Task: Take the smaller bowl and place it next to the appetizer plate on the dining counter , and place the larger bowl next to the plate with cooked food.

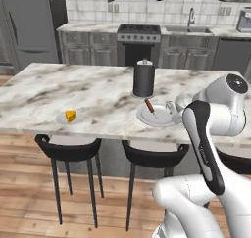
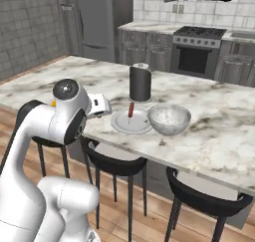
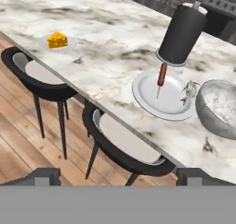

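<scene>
Marble dining surface carrying the task items, with the tall black canister near its middle taken as landmark. Directly in front of the canister, toward the stools, lies the white plate with cooked food; a brown sausage on a skewer rests on it, one end pointing back at the canister's base. The larger bowl, deep and grey-white marbled, sits upright just beside this plate, on the side away from the cheese; in the hand view its rim appears to meet the plate's edge at a small pale item that cannot be identified. The appetizer plate, bearing an orange-yellow wedge, stands well apart from the canister, far along the surface's near edge on the other side. Black stools with pale seats are tucked under the overhang below both plates. Hand: fingers spread fully wide, empty, raised off the surface on the stool side of the canister, its two dark fingertips over the floor and stools.
</scene>
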